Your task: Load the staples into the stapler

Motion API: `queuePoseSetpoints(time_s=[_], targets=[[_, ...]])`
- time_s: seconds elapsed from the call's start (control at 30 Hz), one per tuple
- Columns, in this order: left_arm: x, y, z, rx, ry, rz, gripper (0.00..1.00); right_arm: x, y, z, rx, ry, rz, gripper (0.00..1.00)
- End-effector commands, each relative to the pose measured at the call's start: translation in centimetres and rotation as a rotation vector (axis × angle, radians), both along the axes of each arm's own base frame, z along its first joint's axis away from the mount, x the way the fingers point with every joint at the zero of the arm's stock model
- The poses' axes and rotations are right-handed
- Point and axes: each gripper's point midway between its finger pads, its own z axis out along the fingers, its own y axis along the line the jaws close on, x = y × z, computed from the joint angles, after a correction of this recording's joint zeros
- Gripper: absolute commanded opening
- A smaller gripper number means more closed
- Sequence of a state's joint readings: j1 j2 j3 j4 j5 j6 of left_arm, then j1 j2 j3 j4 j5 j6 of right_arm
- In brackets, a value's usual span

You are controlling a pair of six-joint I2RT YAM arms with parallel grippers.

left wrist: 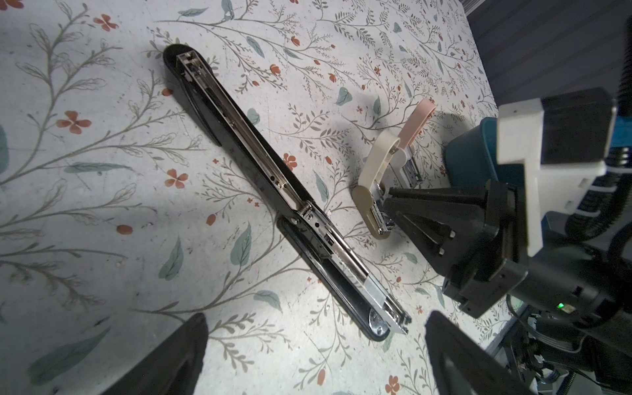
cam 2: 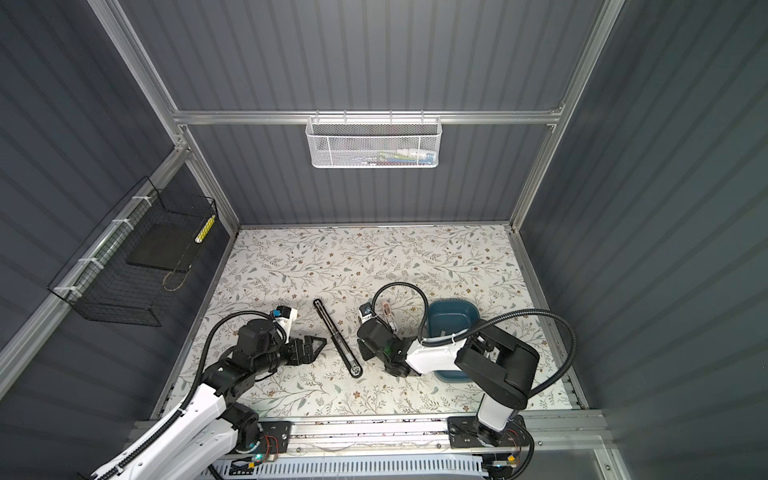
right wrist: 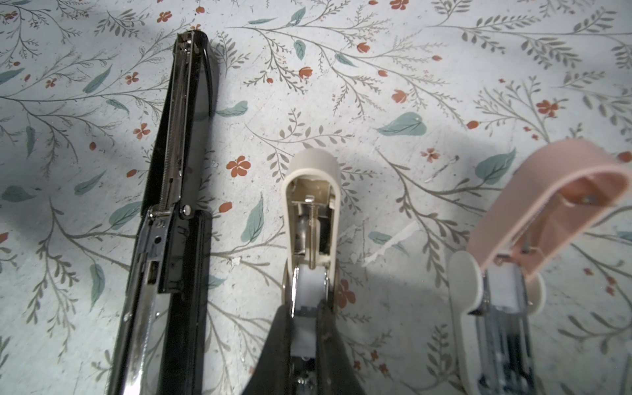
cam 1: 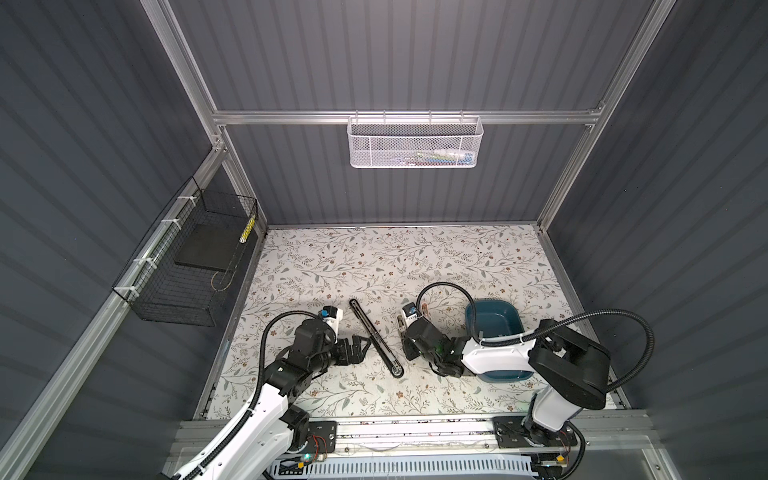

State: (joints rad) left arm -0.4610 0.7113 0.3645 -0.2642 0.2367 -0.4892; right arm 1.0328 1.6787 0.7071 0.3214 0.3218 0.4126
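Three staplers lie opened on the floral table. The long black stapler (cam 1: 376, 336) (left wrist: 273, 178) (right wrist: 171, 205) lies unfolded flat between the arms. To its right are a small beige stapler (right wrist: 311, 191) (left wrist: 376, 160) and a pink stapler (right wrist: 547, 191) (cam 2: 387, 311). My right gripper (right wrist: 304, 318) (left wrist: 386, 205) is shut on a pale grey strip of staples (right wrist: 304, 331), held in the beige stapler's open channel. My left gripper (cam 1: 363, 343) (left wrist: 316, 328) stands wide open and empty just left of the black stapler's middle.
A dark blue tub (cam 1: 494, 320) (cam 2: 453, 316) sits under the right arm at the right. A black wire basket (cam 1: 187, 266) hangs on the left wall. A white mesh basket (cam 1: 415, 141) hangs on the back rail.
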Motion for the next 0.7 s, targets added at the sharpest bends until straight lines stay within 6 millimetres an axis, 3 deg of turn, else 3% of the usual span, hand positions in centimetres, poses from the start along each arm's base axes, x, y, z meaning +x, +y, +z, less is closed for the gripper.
queuePoseSetpoints(time_s=[0.0,0.67], targets=[[-0.01,0.02,-0.07,0.008,-0.009,-0.012,0.99,0.02,-0.44,-1.11,-0.02,0.016,-0.014,0.09],[-0.04,0.05,-0.14,0.009,-0.009,-0.012,0.99,0.04,-1.31,-1.46,-0.034,0.013,-0.037,0.09]])
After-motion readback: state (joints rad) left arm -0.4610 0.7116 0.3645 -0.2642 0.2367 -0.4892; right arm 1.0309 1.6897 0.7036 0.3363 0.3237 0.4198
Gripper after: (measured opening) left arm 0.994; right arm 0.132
